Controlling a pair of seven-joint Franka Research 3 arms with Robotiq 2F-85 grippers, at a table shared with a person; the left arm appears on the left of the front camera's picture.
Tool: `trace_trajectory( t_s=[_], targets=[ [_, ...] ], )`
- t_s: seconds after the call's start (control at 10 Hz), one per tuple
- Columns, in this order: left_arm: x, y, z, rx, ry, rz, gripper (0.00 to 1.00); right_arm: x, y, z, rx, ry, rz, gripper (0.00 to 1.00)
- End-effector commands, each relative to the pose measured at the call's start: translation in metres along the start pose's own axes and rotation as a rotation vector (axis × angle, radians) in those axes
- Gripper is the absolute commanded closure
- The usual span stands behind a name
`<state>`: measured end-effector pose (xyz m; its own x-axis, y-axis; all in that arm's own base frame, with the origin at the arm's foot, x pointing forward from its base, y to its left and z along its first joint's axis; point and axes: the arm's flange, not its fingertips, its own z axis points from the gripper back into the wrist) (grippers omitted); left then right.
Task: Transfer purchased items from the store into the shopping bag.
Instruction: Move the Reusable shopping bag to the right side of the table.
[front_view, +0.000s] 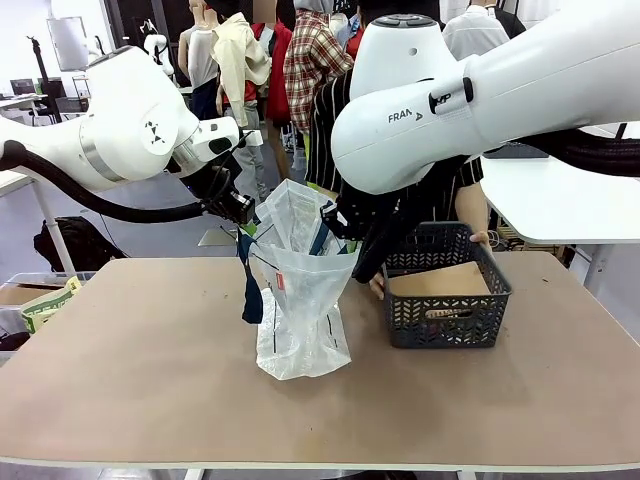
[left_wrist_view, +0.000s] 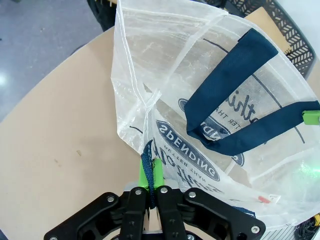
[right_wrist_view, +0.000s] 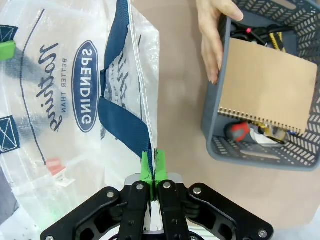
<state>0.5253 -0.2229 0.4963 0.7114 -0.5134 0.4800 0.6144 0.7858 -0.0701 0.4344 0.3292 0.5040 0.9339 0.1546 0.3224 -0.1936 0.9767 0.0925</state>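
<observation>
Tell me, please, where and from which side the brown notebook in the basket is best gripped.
Probably the plain long edge of the notebook, opposite its spiral binding, pinched from above. It lies cover up across the basket on the smaller goods, too broad to span, and a gap shows between that edge and the wall. Keep clear of the person's hand on the rim.

A robotics lab: two white robot arms (front_view: 120, 130) over a plain worktop (front_view: 150, 350), more white tables (front_view: 560, 200) behind, bare grey floor (front_view: 150, 240).

White glossy arms (front_view: 130, 130), blk cable (front_view: 90, 200), blk tools (left_wrist_view: 151, 175) w/ green pads (left_wrist_view: 146, 175) (silver screws (left_wrist_view: 164, 190)), FRAN lettering (front_view: 405, 116)
</observation>
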Motion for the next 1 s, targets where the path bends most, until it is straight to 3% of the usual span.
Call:
trace_trajectory(
  t_s=[0.0,0.9],
  targets=[
    [0.0010,0.0005,0.0018,0.002,0.004,-0.001,1.00,-0.0004,-0.0015,0.0015,0.005,0.000,-0.003,1.00],
    [0.0010,0.0005,0.0018,0.002,0.004,-0.001,1.00,-0.0004,-0.0015,0.0015,0.005,0.000,-0.003,1.00]
  ],
)
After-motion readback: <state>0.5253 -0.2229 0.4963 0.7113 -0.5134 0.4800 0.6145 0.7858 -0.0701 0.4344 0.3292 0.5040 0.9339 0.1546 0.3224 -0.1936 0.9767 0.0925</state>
